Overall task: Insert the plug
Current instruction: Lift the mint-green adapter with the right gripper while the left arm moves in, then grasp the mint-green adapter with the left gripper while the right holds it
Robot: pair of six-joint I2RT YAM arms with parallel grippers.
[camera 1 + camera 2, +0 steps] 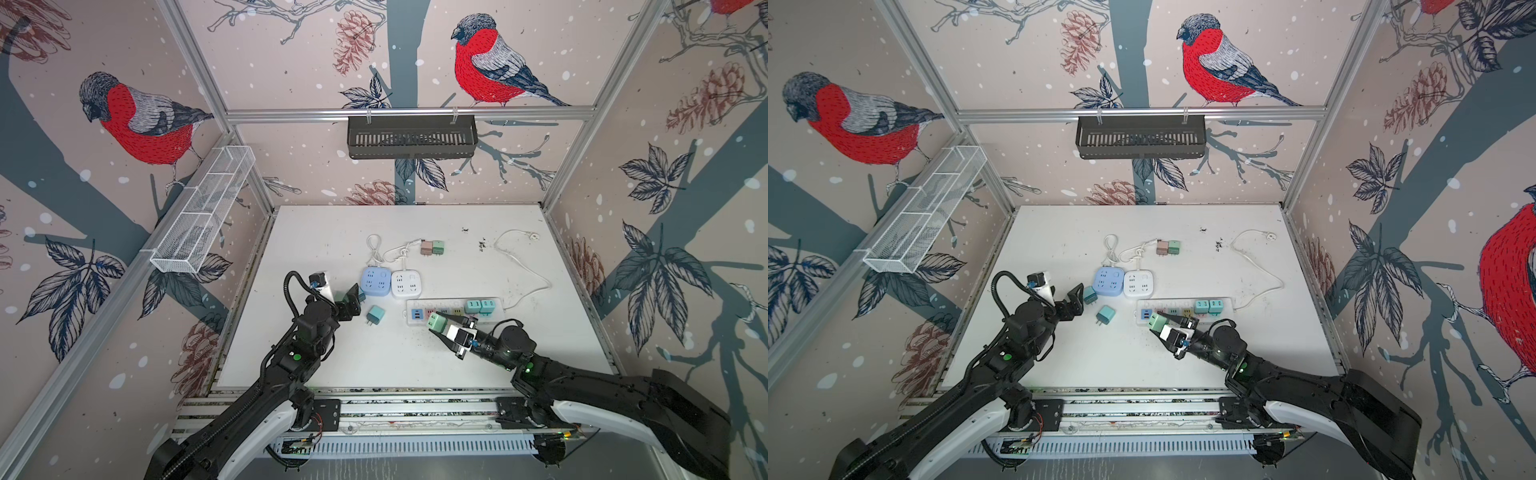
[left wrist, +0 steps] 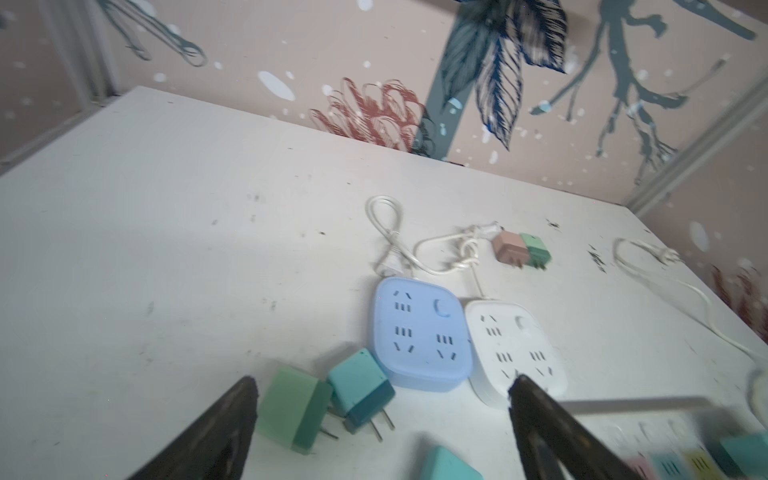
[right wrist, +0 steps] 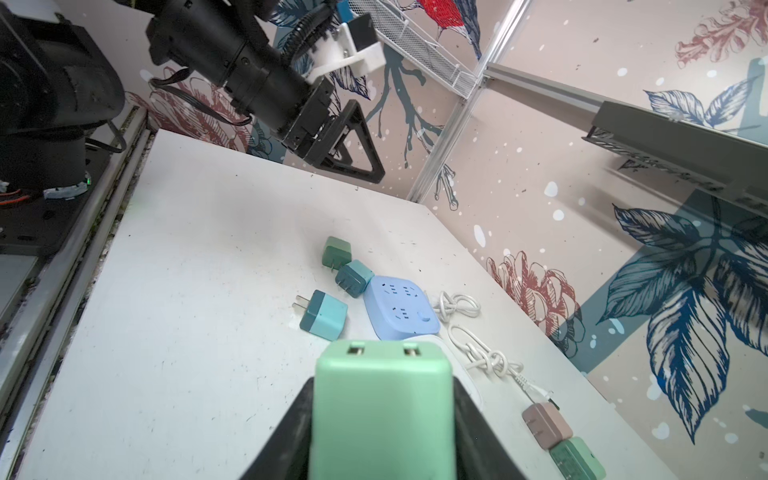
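White table [image 1: 338,357], bird wallpaper behind. The right gripper [image 3: 382,390] clenches a mint-green plug [image 3: 382,424] at the near edge of the power strip [image 1: 451,305]. The left gripper [image 2: 382,381] gapes empty over three loose plugs [image 2: 295,407]. Two teal plugs [image 1: 480,306] sit in the strip, two more plugs [image 1: 432,247] lie farther back, and two square socket blocks [image 1: 376,281] lie between.

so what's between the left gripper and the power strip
One light teal plug lying on its side, otherwise bare table, between the left gripper and the strip; both top views show it.
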